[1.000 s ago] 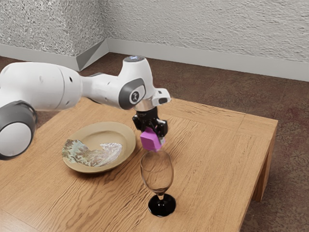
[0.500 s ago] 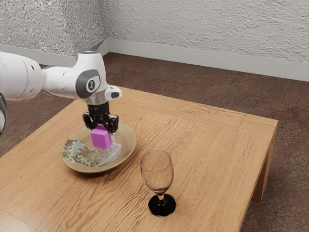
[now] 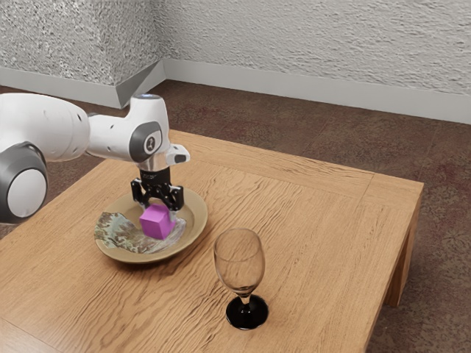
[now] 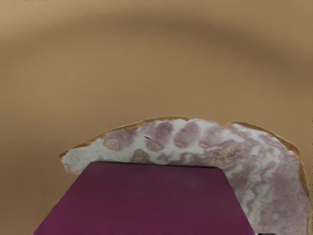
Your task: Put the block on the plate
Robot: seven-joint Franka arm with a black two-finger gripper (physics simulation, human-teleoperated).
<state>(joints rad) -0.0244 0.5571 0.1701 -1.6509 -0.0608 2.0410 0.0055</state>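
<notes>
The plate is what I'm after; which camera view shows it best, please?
The exterior view: it takes in most of the plate's round rim, though the end effector and block hide some of it. The wrist view gives a close look at part of its tan surface and patterned patch, partly covered by the block.

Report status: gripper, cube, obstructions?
Gripper at magenta cube, grip unclear. Cube at brown plate's middle, contact unconfirmed. Black-footed wine glass off plate, seemingly not in the way.
</notes>
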